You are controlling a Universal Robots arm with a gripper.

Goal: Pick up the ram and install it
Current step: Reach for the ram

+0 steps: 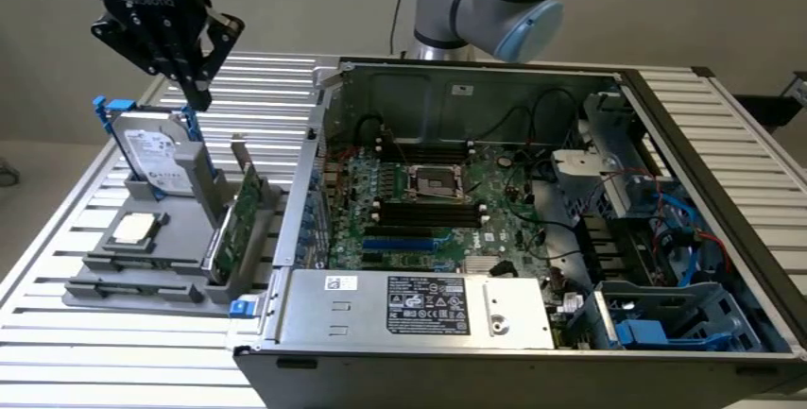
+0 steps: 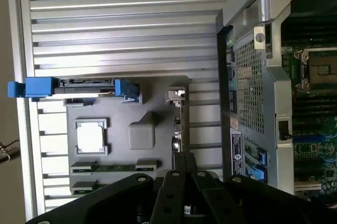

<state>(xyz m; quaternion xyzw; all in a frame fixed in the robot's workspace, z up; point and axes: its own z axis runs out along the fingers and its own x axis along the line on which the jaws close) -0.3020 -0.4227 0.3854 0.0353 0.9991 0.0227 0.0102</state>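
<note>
No text can be read.
Power supply (image 1: 316,319), near side of case (image 1: 505,373): white and black rating labels (image 1: 429,307), print unreadable.
Hard drive (image 1: 158,159), exterior view's left: label unreadable.
Gripper (image 1: 198,97) body: faint lettering, unreadable.

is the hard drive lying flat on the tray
No, the hard drive stands upright on its edge in the gray tray, its blue rails at the top.

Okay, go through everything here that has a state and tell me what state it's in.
gripper: shut, empty, over the gray holder.
ram: on edge in the holder, not gripped.
hard drive: upright in the holder.
processor: flat in its recess.
expansion card: upright in the holder.
computer case: open, side panel off.
</note>
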